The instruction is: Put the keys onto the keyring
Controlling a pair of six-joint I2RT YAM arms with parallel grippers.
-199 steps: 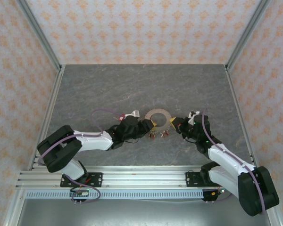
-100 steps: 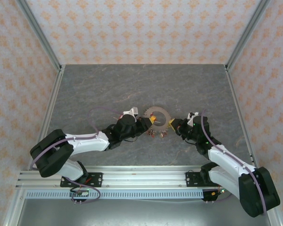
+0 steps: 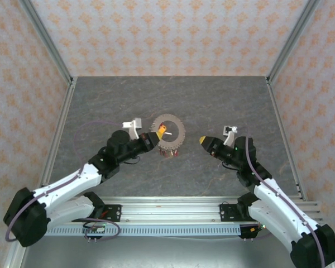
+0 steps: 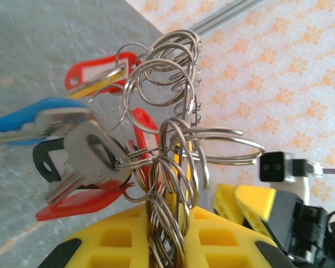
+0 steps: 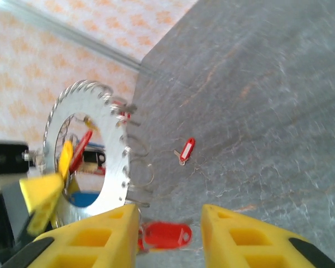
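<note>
Left wrist view: the left gripper point(image 4: 168, 237) is clamped on the keyring point(image 4: 176, 162), and the keys point(image 4: 86, 159) dangle from it. The right gripper point(image 5: 170, 220), jaws apart and empty, faces the keyring. The loose key point(image 5: 181, 157) beside the keyring looks light and slippery, so pinch its red tag point(image 5: 187, 147).

Robot lab cell here: printed wallpaper panels point(image 3: 167, 33) in aluminium posts point(image 3: 47, 39) wall off the grey table point(image 3: 223, 100) beyond the left hand point(image 3: 161, 132) and right hand point(image 3: 203, 139); arm bases point(image 3: 234, 212) bolted on slotted rail point(image 3: 167, 207) behind.
</note>
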